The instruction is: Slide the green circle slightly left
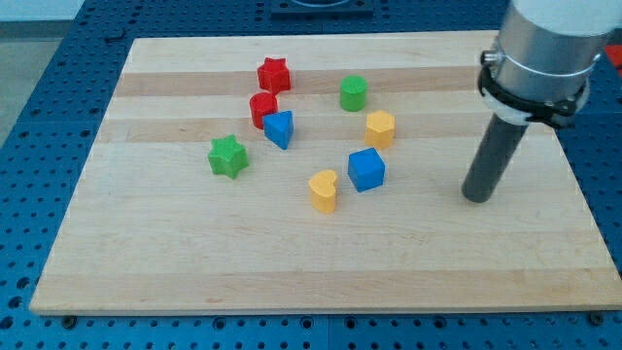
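Observation:
The green circle (pixel 353 93) stands on the wooden board (pixel 194 253) near the view's top, right of centre. My tip (pixel 476 197) rests on the board at the view's right, well below and to the right of the green circle, apart from every block. The nearest blocks to my tip are the blue cube (pixel 366 169) and the yellow hexagon (pixel 380 128), both to its left.
A red star (pixel 274 74), a red cylinder (pixel 262 108) and a blue block (pixel 279 128) cluster left of the green circle. A green star (pixel 227 157) sits farther left. A yellow heart (pixel 324 191) lies below centre.

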